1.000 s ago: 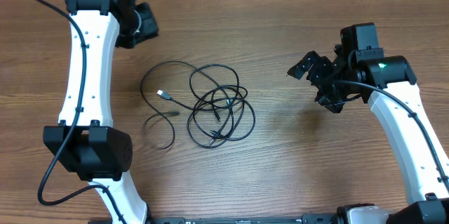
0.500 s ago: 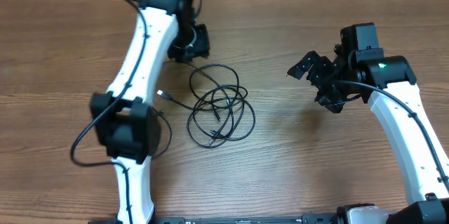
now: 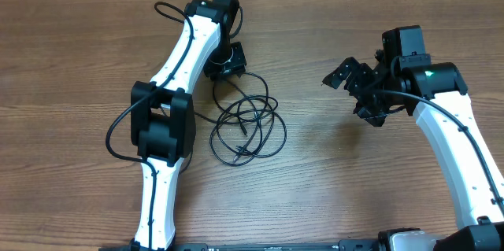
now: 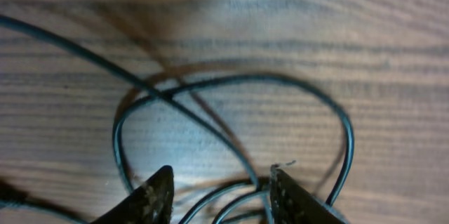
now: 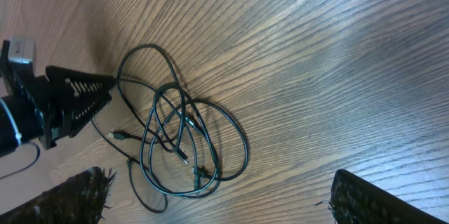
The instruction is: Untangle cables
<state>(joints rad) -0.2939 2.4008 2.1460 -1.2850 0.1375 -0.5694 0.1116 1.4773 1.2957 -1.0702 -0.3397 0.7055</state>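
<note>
Cables (image 3: 246, 125): thin black cords in one loose tangle of overlapping loops, mid-tabletop (image 3: 331, 188); one strand leading off toward 9 o'clock under the left arm.
Long axis: roughly 12 to 6 o'clock in the overhead view, top loop at the 12 o'clock end.
Left end effector (image 3: 224, 66): at the tangle's 12 o'clock rim, over the top loop; partly open, strands crossing the gap between the fingertips (image 4: 158, 185), nothing clamped.
Right end effector (image 3: 354, 86): spread wide, empty, well apart at the tangle's 3 o'clock.
Bearing: bulk of the tangle toward 5 to 6 o'clock from the left end effector.
Nearer arm: left, by far.
Next move, judged: closing on one strand of the top loop, then drawing it toward 12 o'clock; risk of pinching two strands at once.
</note>
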